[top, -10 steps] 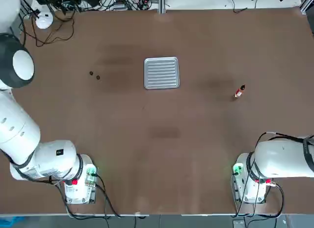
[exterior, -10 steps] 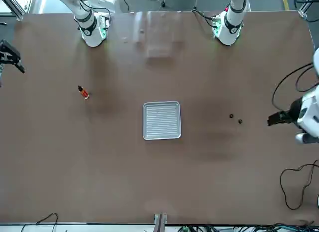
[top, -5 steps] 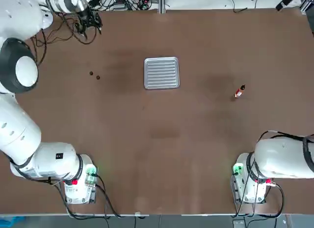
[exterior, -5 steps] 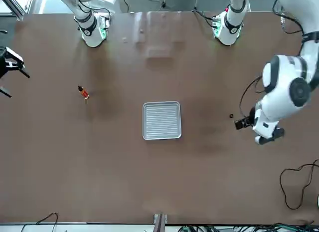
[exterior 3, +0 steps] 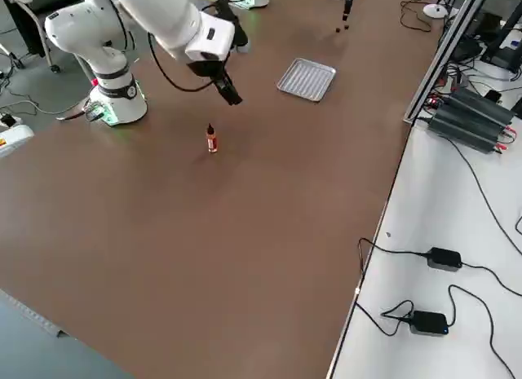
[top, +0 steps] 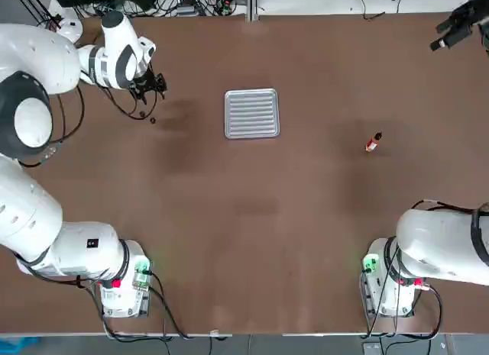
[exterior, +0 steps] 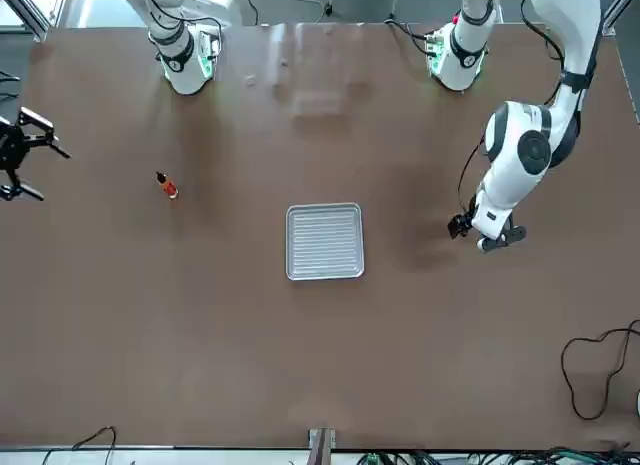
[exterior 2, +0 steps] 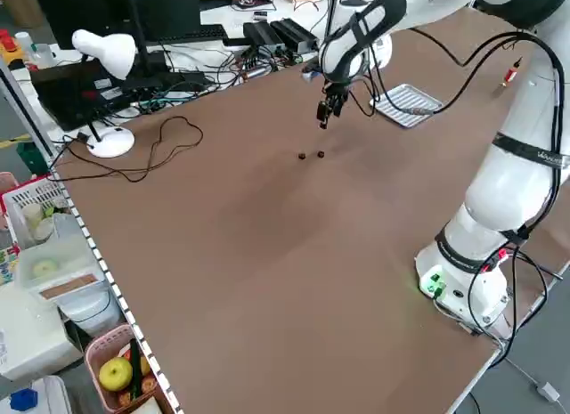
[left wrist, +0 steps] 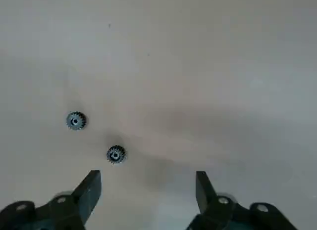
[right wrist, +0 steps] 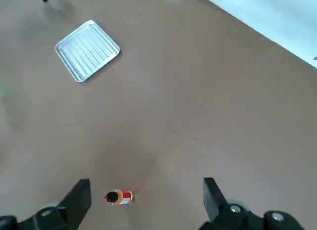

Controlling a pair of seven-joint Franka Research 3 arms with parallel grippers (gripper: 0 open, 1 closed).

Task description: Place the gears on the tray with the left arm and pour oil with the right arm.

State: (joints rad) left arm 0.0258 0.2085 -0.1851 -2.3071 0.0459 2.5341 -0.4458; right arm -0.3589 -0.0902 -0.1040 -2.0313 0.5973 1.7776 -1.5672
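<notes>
Two tiny dark gears (left wrist: 115, 154) (left wrist: 76, 120) lie close together on the brown table; they also show in the left side view as gears (exterior 2: 320, 153). My left gripper (left wrist: 146, 183) hangs open just above them, with both gears beyond its fingertips and nothing between them. In the top view the left gripper (top: 149, 84) is a little past one gear (top: 152, 120). The ribbed silvery tray (top: 251, 113) lies bare at the table's middle back. The oil bottle (top: 372, 142) stands upright on the right. My right gripper (right wrist: 146, 190) is open high, off to the side of the oil (right wrist: 119, 196).
A black cable loops off the left wrist, hanging close to the gears. A white lamp (exterior 2: 105, 53), cables and a monitor stand along the table's far left edge. Bins with fruit stand off the table in the left side view. Power bricks lie on a white bench (exterior 3: 440, 257).
My left arm has swung in and come down over the gears, its fingers narrowing a little. The right gripper has drifted slightly inward.
</notes>
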